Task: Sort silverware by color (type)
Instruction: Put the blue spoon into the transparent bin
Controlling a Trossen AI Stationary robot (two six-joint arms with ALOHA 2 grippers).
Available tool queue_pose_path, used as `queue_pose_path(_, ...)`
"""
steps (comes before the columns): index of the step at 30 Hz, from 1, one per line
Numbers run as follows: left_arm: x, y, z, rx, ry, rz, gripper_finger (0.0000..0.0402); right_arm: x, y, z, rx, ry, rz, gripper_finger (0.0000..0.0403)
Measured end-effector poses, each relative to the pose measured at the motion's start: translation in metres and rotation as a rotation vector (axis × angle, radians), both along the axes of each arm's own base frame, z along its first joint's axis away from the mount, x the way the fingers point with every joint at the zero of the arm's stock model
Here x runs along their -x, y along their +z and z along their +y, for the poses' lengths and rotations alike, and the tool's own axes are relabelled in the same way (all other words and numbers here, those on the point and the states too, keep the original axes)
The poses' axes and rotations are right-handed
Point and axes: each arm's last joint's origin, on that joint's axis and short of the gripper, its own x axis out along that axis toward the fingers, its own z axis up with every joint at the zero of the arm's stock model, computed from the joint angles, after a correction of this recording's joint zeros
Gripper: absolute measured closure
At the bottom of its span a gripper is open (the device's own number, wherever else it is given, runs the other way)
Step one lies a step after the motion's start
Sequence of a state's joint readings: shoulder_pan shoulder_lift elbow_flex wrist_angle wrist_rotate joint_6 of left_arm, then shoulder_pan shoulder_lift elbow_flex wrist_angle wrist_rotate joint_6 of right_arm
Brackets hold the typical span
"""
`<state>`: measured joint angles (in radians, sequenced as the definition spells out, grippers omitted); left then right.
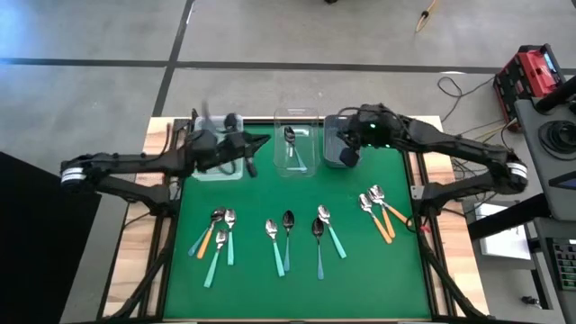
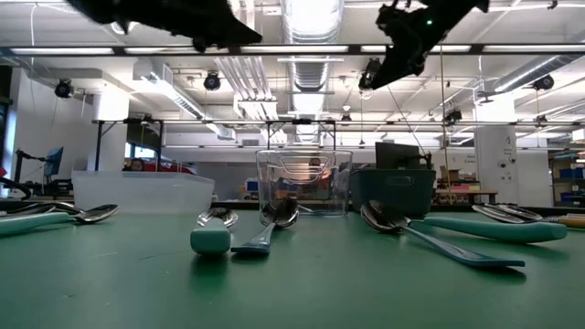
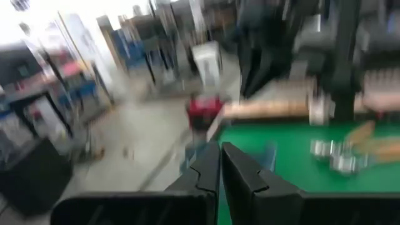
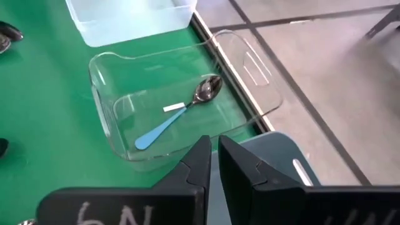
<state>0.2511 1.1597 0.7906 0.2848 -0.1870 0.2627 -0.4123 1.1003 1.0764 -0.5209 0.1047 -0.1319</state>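
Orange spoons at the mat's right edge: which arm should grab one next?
Right, probably. The right gripper hovers shut over the grey bin, on the orange spoons' side; the left gripper is across the mat.

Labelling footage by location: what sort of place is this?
Probably a robotics lab or workshop: a green table with bins and spoons stands on a concrete floor, with exposed ceiling ducts and shelving behind.

The green table (image 1: pixel 198 297) carries scattered spoons (image 1: pixel 279 236) (and three bins (image 1: pixel 297 162)).
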Motion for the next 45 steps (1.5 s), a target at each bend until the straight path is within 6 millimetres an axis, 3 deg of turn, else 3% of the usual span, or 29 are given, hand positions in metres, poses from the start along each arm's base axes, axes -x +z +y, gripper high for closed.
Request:
queue_pose_path(5, -0.031, 0.008, 0.028, 0.029, 0.031, 0.304, 0.0401, 0.014, -0.004, 0.006, 0.012, -0.003, -0.043, 0.0390)
queue_pose_path(9, -0.052, -0.004, 0.061, 0.005, 0.033, 0.554, 0.0401, 0.017, -0.012, 0.008, 0.014, -0.013, -0.087, 0.0390)
queue_pose_path(14, -0.075, -0.016, 0.110, 0.157, -0.036, 0.686, 0.0401, 0.016, -0.019, 0.007, 0.012, -0.013, -0.085, 0.0390)
queue_pose_path(19, -0.094, -0.034, 0.147, 0.379, 0.053, 0.743, 0.0401, 0.014, -0.021, 0.007, 0.010, -0.013, -0.077, 0.0390)
queue_pose_path(28, -0.137, -0.049, 0.158, 0.611, 0.175, 0.664, 0.0401, 0.014, -0.021, 0.007, 0.010, -0.013, -0.078, 0.0390)
queue_pose_path(35, -0.154, -0.077, 0.173, 0.611, 0.312, 0.869, 0.0401, 0.014, -0.021, 0.007, 0.010, -0.014, -0.077, 0.0390)
queue_pose_path(45, -0.176, -0.097, 0.183, 0.605, 0.285, 0.977, 0.0401, 0.014, -0.021, 0.007, -0.002, -0.024, -0.084, 0.0390)
